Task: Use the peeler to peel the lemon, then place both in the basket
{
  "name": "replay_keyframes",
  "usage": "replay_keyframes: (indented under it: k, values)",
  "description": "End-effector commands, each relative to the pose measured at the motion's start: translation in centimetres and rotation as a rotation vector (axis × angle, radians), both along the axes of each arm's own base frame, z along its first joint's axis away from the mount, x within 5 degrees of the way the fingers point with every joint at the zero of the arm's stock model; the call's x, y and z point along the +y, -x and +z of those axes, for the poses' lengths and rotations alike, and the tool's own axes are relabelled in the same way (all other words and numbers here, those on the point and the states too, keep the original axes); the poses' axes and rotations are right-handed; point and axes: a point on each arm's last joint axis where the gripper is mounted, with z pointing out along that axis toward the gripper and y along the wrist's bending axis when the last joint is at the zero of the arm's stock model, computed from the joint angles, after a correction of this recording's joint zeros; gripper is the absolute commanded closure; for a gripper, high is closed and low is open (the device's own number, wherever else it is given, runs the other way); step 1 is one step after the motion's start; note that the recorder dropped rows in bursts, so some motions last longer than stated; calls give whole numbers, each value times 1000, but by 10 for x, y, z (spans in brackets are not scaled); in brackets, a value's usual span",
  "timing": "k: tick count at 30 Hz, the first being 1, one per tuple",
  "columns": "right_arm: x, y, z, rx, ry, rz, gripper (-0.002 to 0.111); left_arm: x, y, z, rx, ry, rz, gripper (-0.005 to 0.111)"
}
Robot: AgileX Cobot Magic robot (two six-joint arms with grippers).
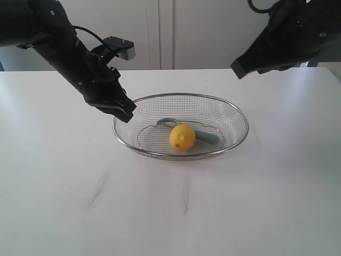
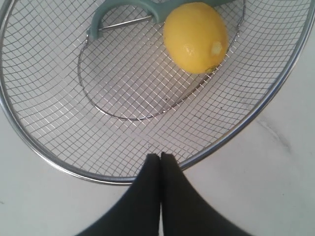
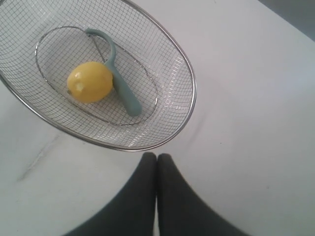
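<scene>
The yellow lemon (image 1: 183,137) lies inside the wire-mesh basket (image 1: 235,113) at mid-table, resting against the teal-handled peeler (image 1: 206,136). Both also show in the left wrist view, lemon (image 2: 196,37) and peeler (image 2: 129,9), and in the right wrist view, lemon (image 3: 90,81) and peeler (image 3: 124,94). My left gripper (image 1: 126,113) hangs shut and empty just above the basket's left rim (image 2: 59,164), its fingertips (image 2: 160,156) pressed together. My right gripper (image 3: 157,157) is shut and empty, held high beyond the basket's rim (image 3: 192,88); its dark arm (image 1: 282,37) shows at the upper right.
The basket stands on a white table (image 1: 170,213) with faint grey smudges (image 1: 98,189) on its near part. Pale cabinet doors (image 1: 160,32) stand behind the table's far edge.
</scene>
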Motion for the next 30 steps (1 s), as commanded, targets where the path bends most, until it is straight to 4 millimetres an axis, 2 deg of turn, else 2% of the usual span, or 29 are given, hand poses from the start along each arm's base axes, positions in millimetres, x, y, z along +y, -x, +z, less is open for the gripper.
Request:
replay_keyframes:
  k: [1, 4, 13, 20, 25, 30]
  values:
    - [-8, 13, 15, -49, -25, -7, 108, 1, 3, 5, 10, 9, -2, 107]
    - [-20, 24, 29, -98, -54, -31, 108, 1, 3, 5, 10, 9, -2, 107]
    - [-83, 67, 74, -289, -107, -236, 108, 1, 3, 5, 10, 9, -2, 107]
    - [-114, 121, 100, -431, -130, -372, 108, 1, 3, 5, 10, 9, -2, 107]
    - [-121, 165, 102, -402, -263, -519, 108, 1, 3, 5, 10, 9, -2, 107]
    - [-121, 182, 84, -412, -313, -536, 108, 1, 3, 5, 9, 9, -1, 107]
